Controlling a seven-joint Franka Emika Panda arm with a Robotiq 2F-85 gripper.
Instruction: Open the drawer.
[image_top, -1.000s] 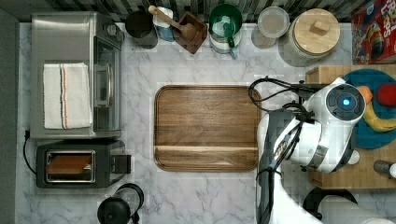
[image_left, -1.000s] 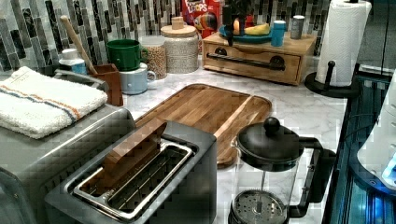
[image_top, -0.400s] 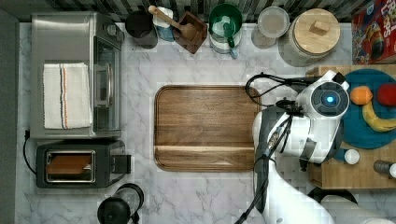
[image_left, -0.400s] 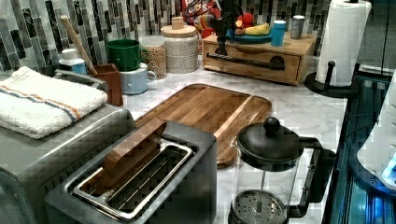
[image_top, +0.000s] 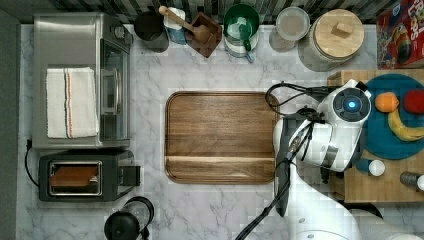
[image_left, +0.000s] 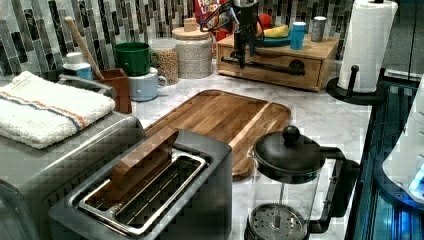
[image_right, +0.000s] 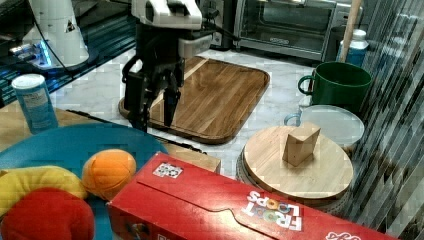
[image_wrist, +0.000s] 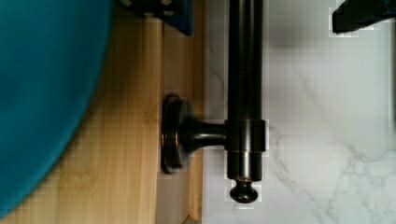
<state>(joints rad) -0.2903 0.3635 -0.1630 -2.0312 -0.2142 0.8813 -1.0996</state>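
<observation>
End effector (image_right: 154, 112), fingers spread, straddles the black bar handle (image_wrist: 244, 93) of the light wooden drawer (image_left: 272, 67), at three o'clock of the brown tray (image_top: 220, 136) on the marble bench (image_top: 150, 200).

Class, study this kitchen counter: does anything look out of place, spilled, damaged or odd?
One oddity: the toaster holds a wooden block in its slot, where bread would go. Otherwise nothing is spilled or broken. The drawer looks shut, and the end effector hangs open over its handle.
</observation>
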